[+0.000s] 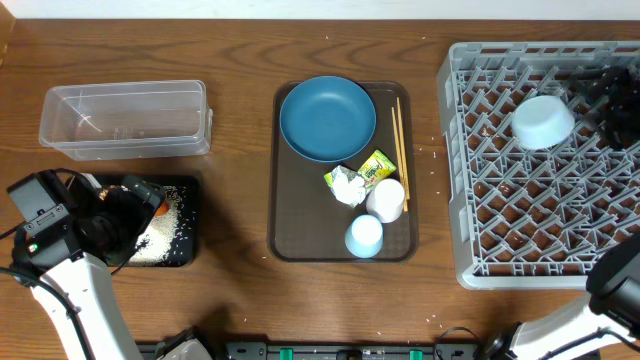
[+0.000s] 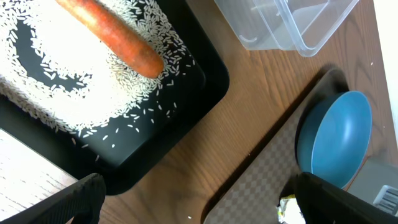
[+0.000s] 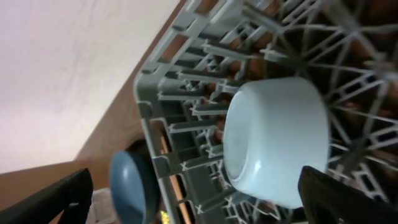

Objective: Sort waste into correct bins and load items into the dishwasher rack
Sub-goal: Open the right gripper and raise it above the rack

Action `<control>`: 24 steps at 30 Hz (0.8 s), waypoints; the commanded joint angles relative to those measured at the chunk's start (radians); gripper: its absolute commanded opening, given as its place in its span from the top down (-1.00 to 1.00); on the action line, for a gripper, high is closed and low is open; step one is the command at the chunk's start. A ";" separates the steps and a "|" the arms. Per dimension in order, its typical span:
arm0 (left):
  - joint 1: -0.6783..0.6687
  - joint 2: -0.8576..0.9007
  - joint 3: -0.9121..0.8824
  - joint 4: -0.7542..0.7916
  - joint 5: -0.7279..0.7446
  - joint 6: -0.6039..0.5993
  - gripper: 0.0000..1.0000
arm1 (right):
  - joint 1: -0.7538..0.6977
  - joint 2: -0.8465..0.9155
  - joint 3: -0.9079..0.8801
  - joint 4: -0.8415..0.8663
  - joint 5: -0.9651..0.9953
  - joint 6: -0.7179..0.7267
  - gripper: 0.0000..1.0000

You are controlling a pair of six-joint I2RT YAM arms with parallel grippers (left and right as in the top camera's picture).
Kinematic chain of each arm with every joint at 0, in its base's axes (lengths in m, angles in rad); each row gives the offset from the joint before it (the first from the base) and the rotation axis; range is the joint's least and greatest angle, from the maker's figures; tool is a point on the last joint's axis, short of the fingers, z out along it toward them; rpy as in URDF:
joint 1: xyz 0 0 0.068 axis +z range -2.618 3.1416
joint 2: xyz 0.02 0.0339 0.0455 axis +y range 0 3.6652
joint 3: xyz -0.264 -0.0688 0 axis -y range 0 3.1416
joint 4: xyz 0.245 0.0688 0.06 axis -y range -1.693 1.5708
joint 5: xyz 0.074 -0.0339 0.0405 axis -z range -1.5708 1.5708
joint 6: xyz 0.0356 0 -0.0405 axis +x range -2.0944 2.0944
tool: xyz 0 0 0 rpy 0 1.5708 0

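The bowl [image 1: 543,120] rests on the pegs of the rack [image 1: 480,230] just beside the right gripper [image 3: 196,190], whose fingers are spread, while well left of the rack the left gripper [image 2: 199,186] hangs, fingers spread, over the carrot [image 2: 112,31] and rice [image 2: 62,93].

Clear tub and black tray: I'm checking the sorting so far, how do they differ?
The clear tub is see-through with tall walls; the black tray is opaque and shallow. The tub looks empty; the tray holds rice and a carrot. Both are rectangular.
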 commanded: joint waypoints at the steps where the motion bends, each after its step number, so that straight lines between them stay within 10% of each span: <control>1: 0.006 0.002 0.002 -0.002 0.009 0.020 -0.96 | 0.000 -0.024 -0.008 -0.016 0.079 -0.008 -0.99; 16: 0.006 0.002 0.002 -0.002 0.009 0.020 -0.96 | 0.190 -0.171 -0.008 -0.160 0.211 -0.121 -0.85; 24: 0.006 0.002 0.002 -0.002 0.009 0.020 -0.96 | 0.550 -0.114 -0.010 -0.185 0.657 -0.090 -0.33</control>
